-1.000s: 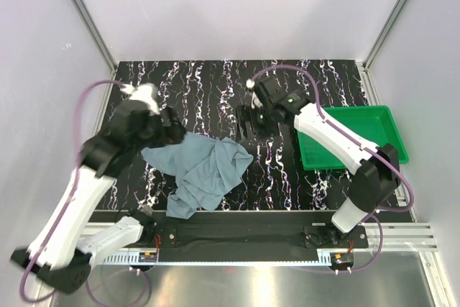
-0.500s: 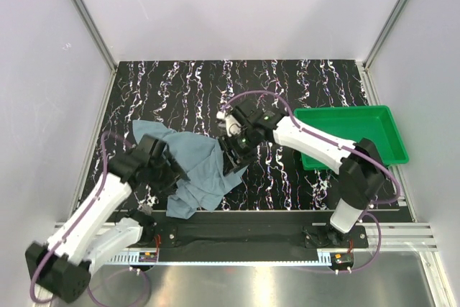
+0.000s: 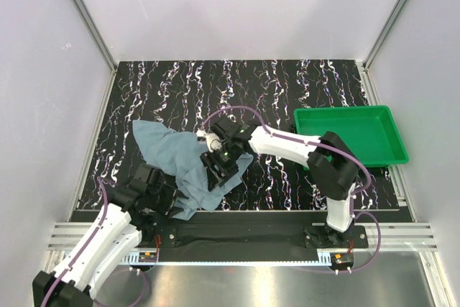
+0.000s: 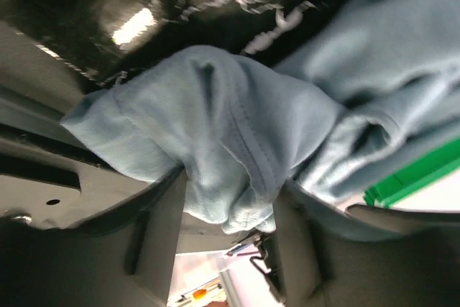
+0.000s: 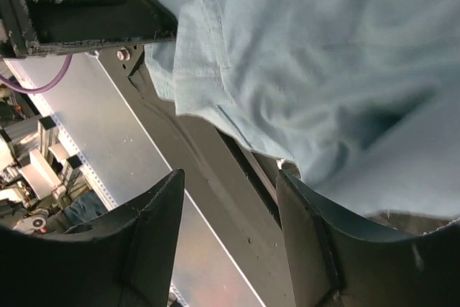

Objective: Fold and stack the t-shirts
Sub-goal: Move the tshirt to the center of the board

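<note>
The plain dusty blue-grey short-sleeved t-shirt of soft cloth [image 3: 180, 163] lay crumpled on the glossy black table with white marbled streaks [image 3: 287, 84], left of the middle. One broad flap was spread towards the far left, and a narrower bunch trailed down to the table's near edge. It was not folded, and no second shirt showed in any view.

The left gripper [image 3: 164, 198] sat low at the near left end of the cloth. In its wrist view the left gripper [image 4: 230, 193] was still closing around a thick bunched fold of the shirt [image 4: 237, 127], which filled the whole gap between its two dark fingers [image 4: 162, 228]; a stitched seam ran down the fold.

The right gripper [image 3: 218, 167] reached over the right side of the shirt from the far side. In its wrist view the right gripper [image 5: 228, 177] stood with its fingers [image 5: 151, 235] spread apart and nothing between them, while the shirt [image 5: 323, 55] lay just beyond the tips, its hem over the dark front rail.

The shallow green rectangular plastic tray [image 3: 345, 111] rested at the right edge of the table, well apart from the shirt
</note>
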`<state>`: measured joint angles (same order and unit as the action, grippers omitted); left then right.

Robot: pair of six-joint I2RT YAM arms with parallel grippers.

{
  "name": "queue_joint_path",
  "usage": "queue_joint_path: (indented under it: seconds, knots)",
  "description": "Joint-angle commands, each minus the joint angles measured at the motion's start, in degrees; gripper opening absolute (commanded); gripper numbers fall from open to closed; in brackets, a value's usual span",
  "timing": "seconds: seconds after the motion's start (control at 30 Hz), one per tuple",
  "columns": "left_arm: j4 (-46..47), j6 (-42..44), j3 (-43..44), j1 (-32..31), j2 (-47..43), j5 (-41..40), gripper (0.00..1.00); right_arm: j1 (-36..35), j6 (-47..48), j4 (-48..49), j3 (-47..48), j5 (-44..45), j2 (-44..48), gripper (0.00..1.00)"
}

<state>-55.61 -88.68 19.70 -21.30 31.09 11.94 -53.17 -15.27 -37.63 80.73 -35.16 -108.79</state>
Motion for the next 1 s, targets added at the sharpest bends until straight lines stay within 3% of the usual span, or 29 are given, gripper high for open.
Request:
queue_joint_path:
  seconds: [0.0,0.27,0.4,0.53,0.7,0.77,0.87,0.9,0.93,0.97]
  knots:
    - [1.9,-0.1,3.9,0.2,4.4,-2.2,0.44,-1.3,0.5,1.4,4.9,-0.2,-3.4,0.61]
    - [-0.5,1.0,4.8,0.3,2.9,-4.5,0.23,-1.7,1.3,-2.8,14.8,6.8,-12.7,0.61]
    - [-0.6,1.0,4.7,0.3,2.7,-4.5,0.12,-1.8,0.7,-3.9,18.4,6.2,-16.2,0.6]
    - [-1.0,1.5,5.8,0.3,2.7,-5.4,0.07,-2.9,1.2,-5.2,20.7,4.9,-17.6,0.59]
    - [-0.5,2.2,6.8,0.3,3.4,-5.7,0.05,-4.4,1.6,-3.3,17.5,5.1,-13.9,0.7]
    - [-1.0,2.8,7.5,0.3,3.5,-6.4,0.01,-4.3,1.0,-3.6,17.9,6.3,-15.2,0.69]
    - [-1.2,3.3,8.5,0.3,3.8,-6.8,0.0,-4.3,0.2,-4.8,19.1,6.1,-17.9,0.56]
    - [-1.7,3.4,8.9,0.3,3.8,-7.0,0.0,-4.4,-0.5,-4.2,19.2,6.7,-18.0,0.46]
    - [-2.3,3.6,9.5,0.3,3.9,-7.4,0.0,-4.3,-0.7,-4.6,19.5,7.6,-18.1,0.19]
    - [-3.3,4.0,11.9,0.3,3.8,-8.6,0.0,-4.4,-0.7,-5.1,20.4,9.0,-17.6,0.12]
